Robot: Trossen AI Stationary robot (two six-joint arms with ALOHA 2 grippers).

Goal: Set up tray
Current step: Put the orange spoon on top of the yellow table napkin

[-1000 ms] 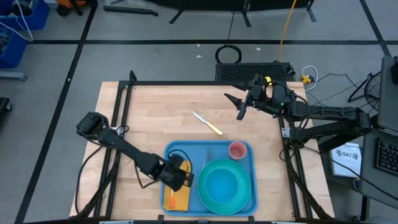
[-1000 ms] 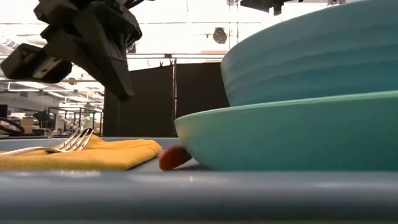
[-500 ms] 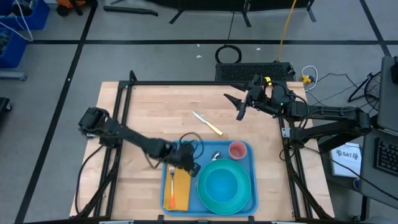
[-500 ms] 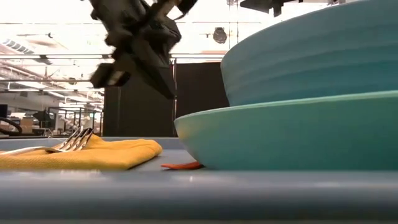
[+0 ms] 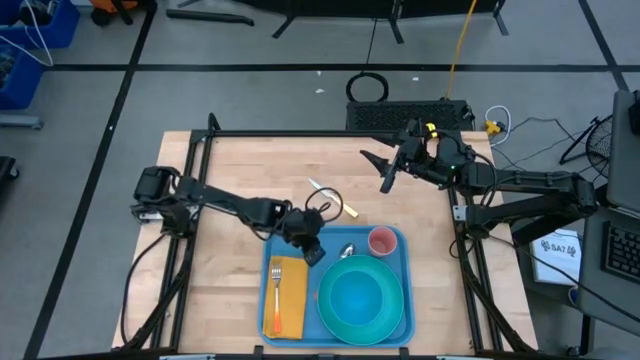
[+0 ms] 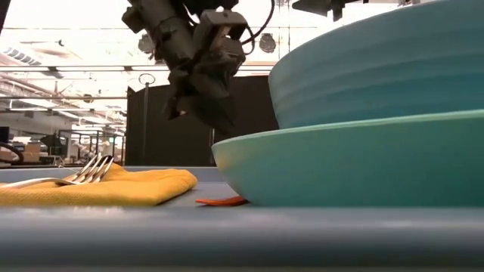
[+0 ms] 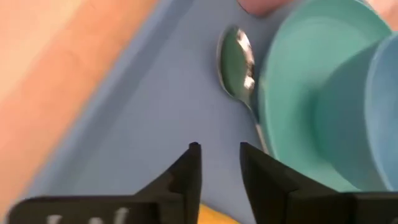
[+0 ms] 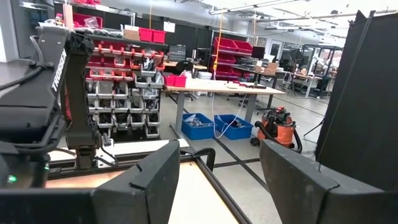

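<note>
the tray (image 5: 338,292) is found at the table's 6 o'clock edge. the left gripper (image 5: 312,250) is positioned over the tray's 11 o'clock corner, fingers (image 7: 186,174) narrowly parted, nothing held. the right gripper (image 5: 385,172) is parked at 1 o'clock, fingers spread wide, empty.

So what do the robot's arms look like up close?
Both arms are dark, almost black, built from jointed tube sections with black cables looping alongside. The left tool ends in two flat, pointed dark fingers. The right tool has the same dark fingers, and a small yellow tag shows on its arm.
</note>
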